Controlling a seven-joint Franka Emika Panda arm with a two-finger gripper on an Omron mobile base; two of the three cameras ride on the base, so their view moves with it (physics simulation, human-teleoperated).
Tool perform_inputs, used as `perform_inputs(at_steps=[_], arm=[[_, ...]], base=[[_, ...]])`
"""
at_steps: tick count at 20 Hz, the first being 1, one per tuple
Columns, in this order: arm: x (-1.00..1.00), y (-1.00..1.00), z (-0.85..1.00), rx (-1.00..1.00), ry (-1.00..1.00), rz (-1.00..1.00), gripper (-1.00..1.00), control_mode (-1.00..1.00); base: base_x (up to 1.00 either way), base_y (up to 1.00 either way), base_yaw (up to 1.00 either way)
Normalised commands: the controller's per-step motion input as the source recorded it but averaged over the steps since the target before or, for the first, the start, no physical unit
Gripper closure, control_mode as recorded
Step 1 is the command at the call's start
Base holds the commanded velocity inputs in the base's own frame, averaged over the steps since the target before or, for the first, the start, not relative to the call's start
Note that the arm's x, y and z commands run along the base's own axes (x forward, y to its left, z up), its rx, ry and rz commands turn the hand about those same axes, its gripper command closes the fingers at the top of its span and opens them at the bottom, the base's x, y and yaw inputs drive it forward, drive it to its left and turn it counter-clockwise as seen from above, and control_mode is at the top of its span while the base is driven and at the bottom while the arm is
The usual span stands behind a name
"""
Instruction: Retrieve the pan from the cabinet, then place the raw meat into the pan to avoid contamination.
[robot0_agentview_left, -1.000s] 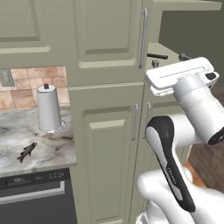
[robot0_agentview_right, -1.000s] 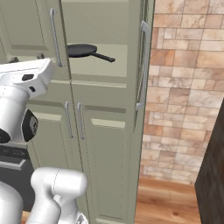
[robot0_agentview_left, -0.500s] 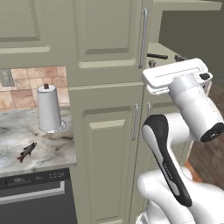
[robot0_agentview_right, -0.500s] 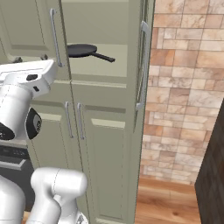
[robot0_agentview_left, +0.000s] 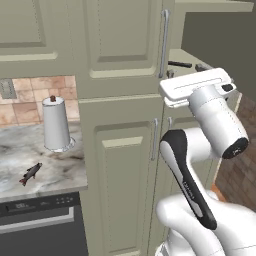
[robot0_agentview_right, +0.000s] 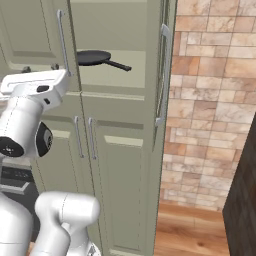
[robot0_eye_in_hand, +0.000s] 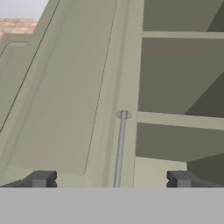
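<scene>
The tall sage-green cabinet has its upper right door swung open. On the shelf inside lies the dark pan, handle pointing right; the handle's end also shows as a dark bar. My gripper is open and empty, in front of the closed upper left door, left of and slightly below the pan. In the hand view the gripper frames that door's silver bar handle, with open shelves to the right. The raw meat, a small dark fish, lies on the marble counter.
A paper-towel roll stands on the counter behind the fish. A dishwasher front sits under the counter. The open door's edge and its long handle jut out beside a brick wall. A dark block stands at far right.
The hand has edged slightly forward toward the closed upper left door. The jaws stayed open; pan, fish and doors have not moved.
</scene>
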Motion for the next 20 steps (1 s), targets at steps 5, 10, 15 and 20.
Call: perform_inputs(at_steps=[5, 10, 15, 20], arm=[[0.23, 0.03, -0.05, 0.0, 0.0, 0.0, -1.0, -1.0], [0.19, 0.1, -0.03, 0.0, 0.0, 0.0, -1.0, -1.0], [0.19, 0.12, -0.02, 0.0, 0.0, 0.0, -1.0, -1.0], [0.18, 0.03, -0.03, 0.0, 0.0, 0.0, -1.0, -1.0]], base=[[0.0, 0.0, 0.0], [0.0, 0.0, 0.0], [0.0, 0.0, 0.0], [0.0, 0.0, 0.0]])
